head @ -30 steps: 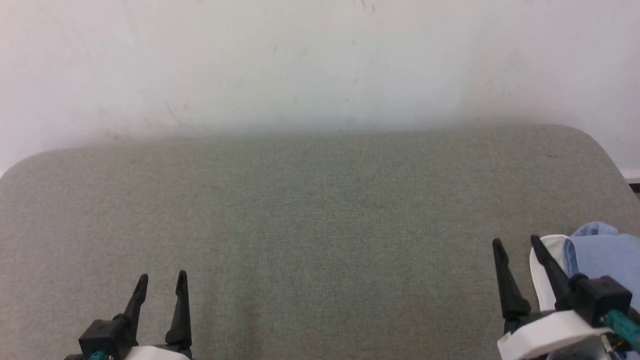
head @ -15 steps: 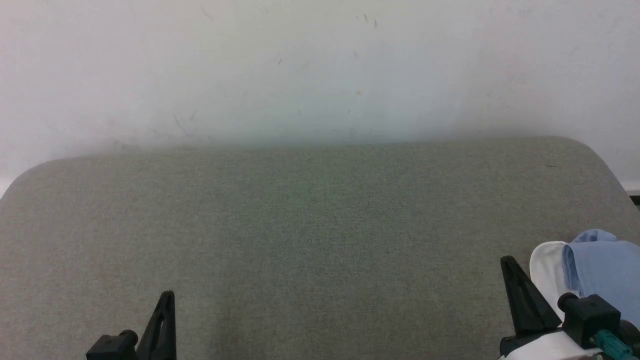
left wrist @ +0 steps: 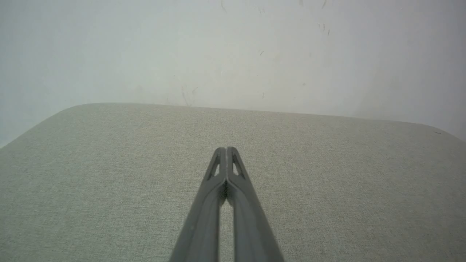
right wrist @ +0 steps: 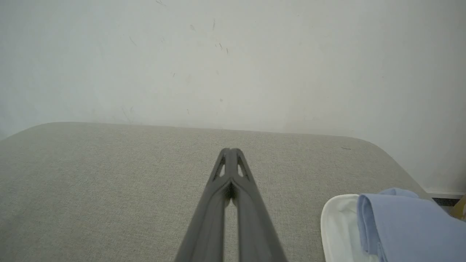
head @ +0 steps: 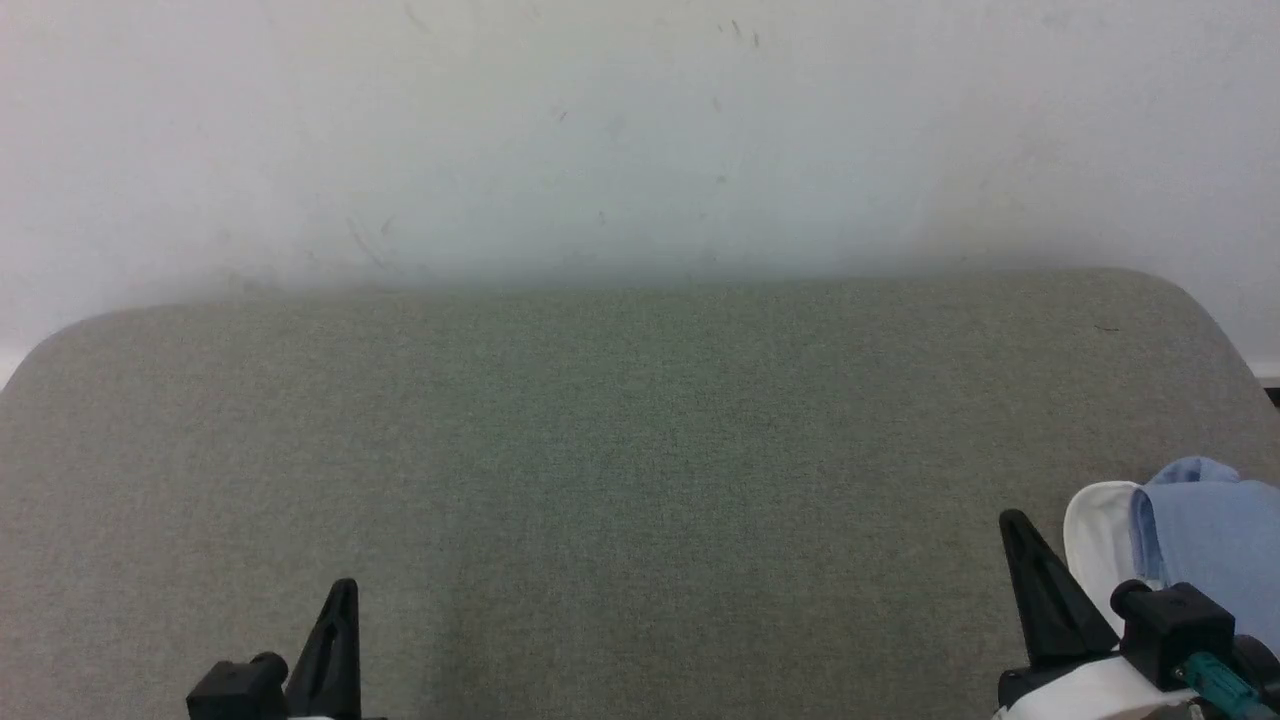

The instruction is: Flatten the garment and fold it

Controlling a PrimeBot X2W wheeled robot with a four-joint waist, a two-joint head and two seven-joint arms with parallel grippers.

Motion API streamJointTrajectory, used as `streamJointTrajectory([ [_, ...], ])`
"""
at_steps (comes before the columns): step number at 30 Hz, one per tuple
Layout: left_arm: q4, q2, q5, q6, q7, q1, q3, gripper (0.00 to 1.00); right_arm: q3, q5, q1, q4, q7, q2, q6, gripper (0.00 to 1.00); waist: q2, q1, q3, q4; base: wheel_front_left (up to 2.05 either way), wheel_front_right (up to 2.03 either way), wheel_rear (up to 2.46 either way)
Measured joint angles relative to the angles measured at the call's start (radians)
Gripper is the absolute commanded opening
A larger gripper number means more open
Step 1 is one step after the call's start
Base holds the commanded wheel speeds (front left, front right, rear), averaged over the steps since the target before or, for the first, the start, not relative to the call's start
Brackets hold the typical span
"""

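**Blue cloth bunched at the table's right, both grippers closed and holding nothing**

Grey-green woven fabric is covering the table [head: 640,450], which is taking up most of what you are seeing. A scuffed white wall [head: 640,130] is rising directly behind its far edge, so you are working with limited room to spread anything away from you.

The garment [head: 1200,520] is lying in a heap at the near right of the table and is running out of the head view. You are not seeing how much of it is sitting on the cover or hanging past the edge. Judging by its soft rolls, it is going to behave as light, limp cloth: sagging from any single hold, keeping no shape, and probably dragging on the woven cover rather than gliding.

A white tray [head: 1095,540] is showing under its inward side. The rolled blue fold just beside the tray's rim is looking like your best place to take hold.

The right gripper [head: 1015,530] is hovering just left of the tray with its fingers [right wrist: 214,203] pressed together on nothing, so you are needing to spread them first. The left gripper [head: 340,600] is waiting well apart at the lower left, closed the same way over bare cover. Nothing is standing between the right gripper and the tray.
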Motion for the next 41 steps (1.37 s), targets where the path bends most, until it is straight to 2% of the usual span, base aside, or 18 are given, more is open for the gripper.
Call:
streamJointTrajectory([
  [41,-0.03,-0.057,0.109,-0.017,0.082,-0.057,0.03,0.0,0.0,-0.032,-0.06,0.034,0.026,0.0,0.0,0.0,0.0,0.0,0.025,0.012,0.0,0.0,0.0],
])
